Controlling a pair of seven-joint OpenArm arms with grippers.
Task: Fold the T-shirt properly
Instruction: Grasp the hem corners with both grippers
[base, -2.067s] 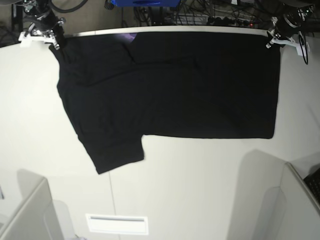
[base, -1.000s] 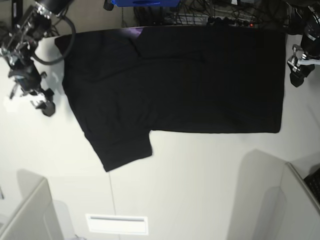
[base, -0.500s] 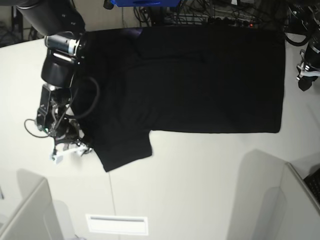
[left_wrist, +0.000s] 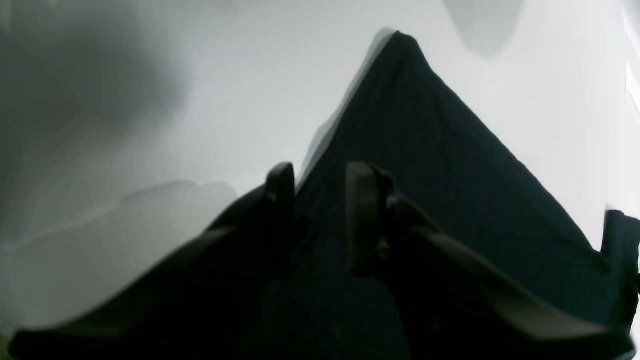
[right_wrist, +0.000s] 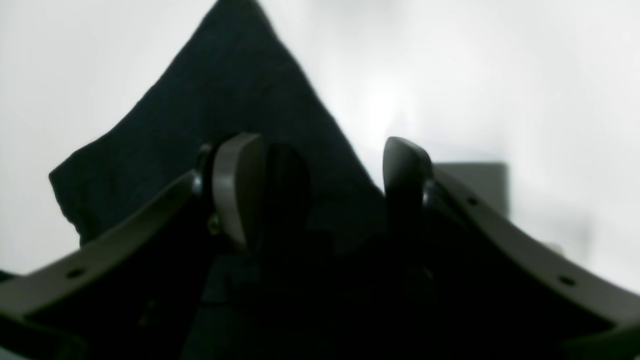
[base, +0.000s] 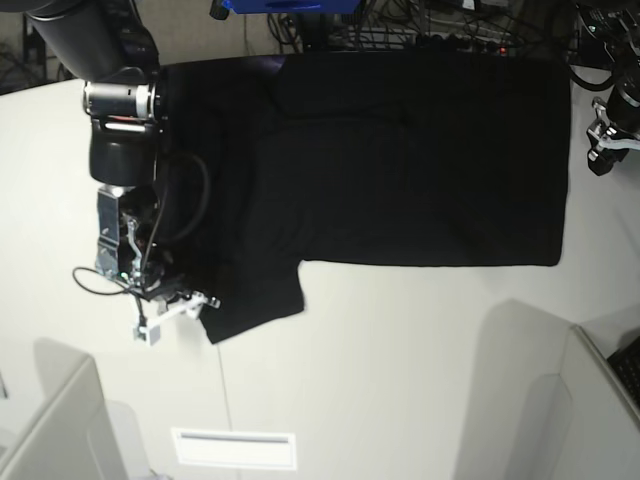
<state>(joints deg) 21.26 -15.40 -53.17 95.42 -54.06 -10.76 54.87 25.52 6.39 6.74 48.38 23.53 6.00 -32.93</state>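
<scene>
The black T-shirt (base: 400, 160) lies spread flat on the white table (base: 400, 370), plain side up, with one short sleeve (base: 250, 290) pointing toward the front left. My right gripper (base: 185, 305) hovers at that sleeve's outer corner. In the right wrist view the right gripper (right_wrist: 322, 185) stands open, and the sleeve cloth (right_wrist: 225, 100) lies flat under its wide gap. My left gripper (base: 600, 150) is just off the shirt's right edge. In the left wrist view the left gripper (left_wrist: 322, 185) shows a narrow gap over the edge of the shirt's corner (left_wrist: 425, 150).
Cables and a blue box (base: 290, 5) sit beyond the table's far edge. Grey partitions stand at the front left (base: 50, 430) and front right (base: 590, 400). A white slotted plate (base: 235, 448) lies near the front edge.
My right arm has swung in from the table's left side and moved down along the sleeve to its front corner. The left arm has shifted only slightly beside the right edge.
</scene>
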